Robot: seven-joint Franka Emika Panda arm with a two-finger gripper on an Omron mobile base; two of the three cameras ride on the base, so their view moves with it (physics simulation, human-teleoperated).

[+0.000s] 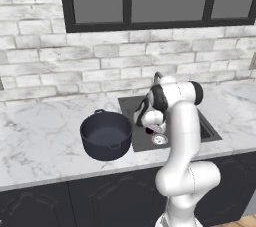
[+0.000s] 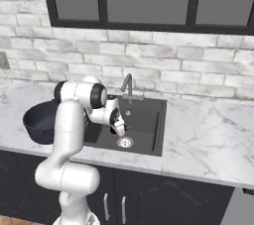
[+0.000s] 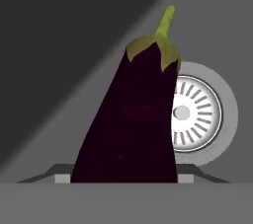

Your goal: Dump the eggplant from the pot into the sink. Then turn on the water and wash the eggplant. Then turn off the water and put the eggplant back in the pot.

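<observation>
The dark purple eggplant (image 3: 133, 119) with its green stem fills the middle of the hand view, lying on the sink floor and partly covering the round silver drain (image 3: 197, 114). My gripper (image 3: 123, 178) is low inside the sink (image 1: 131, 103), its two fingertips pressed against the eggplant's sides. From the base, the gripper (image 1: 150, 127) hangs just above the drain (image 1: 159, 139), with a bit of dark red eggplant (image 1: 149, 131) under it. The dark pot (image 1: 106, 135) stands upright on the counter left of the sink, with nothing showing inside it. The faucet (image 2: 128, 84) shows no stream of water.
The white marble counter (image 1: 40, 136) runs along both sides of the sink (image 2: 149, 115). A brick wall and a dark-framed window rise behind it. The pot (image 2: 39, 120) is close to the arm's left side. Dark cabinet doors sit below the counter's front edge.
</observation>
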